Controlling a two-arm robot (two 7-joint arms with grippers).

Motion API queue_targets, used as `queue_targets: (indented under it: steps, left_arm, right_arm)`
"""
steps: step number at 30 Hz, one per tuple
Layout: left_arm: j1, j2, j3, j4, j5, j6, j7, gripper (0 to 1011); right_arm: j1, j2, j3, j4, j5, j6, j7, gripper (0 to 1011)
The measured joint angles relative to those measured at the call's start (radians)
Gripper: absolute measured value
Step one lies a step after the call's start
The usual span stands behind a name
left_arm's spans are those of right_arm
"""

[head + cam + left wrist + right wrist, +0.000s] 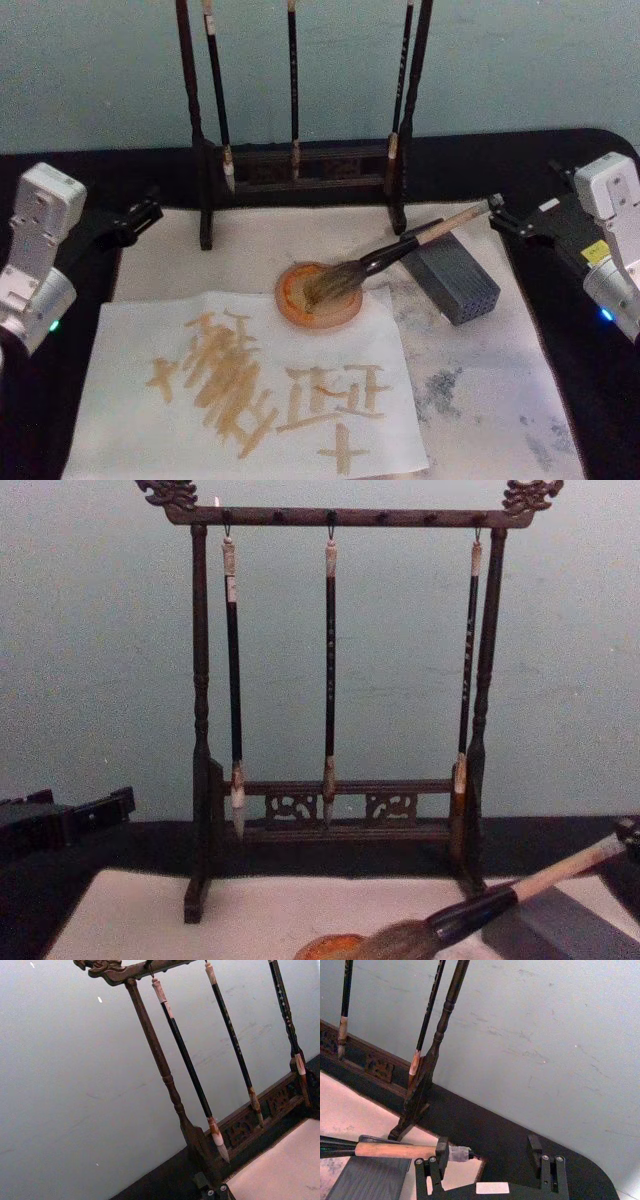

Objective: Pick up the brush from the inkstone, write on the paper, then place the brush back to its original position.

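Brush (400, 250) lies bristles on inkstone (290, 298), handle across block (455, 280), cap beside one finger of my released right pincer (497, 214); paper (130, 340) bears strokes, so I judge: retreat straight, cap untouched; left pincer (135, 220) parked at left.

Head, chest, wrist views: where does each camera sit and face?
Head view: high, looking down on the paper; left gripper and right gripper flank it.
Chest view: low, facing forward at the brush stand; left gripper at its left edge.
Left wrist view: on the left arm, facing the stand past its gripper.
Right wrist view: on the right arm, facing the brush end; its open fingers show.
All share the stand.
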Motion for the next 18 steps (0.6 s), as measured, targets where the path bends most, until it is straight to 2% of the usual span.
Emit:
queue_targets:
  steps: [18]
  left_arm:
    - [0.000,0.000,0.000,0.000,0.000,0.000,0.000,1002]
  right_arm:
    - [0.000,0.000,0.000,0.000,0.000,0.000,0.000,1001]
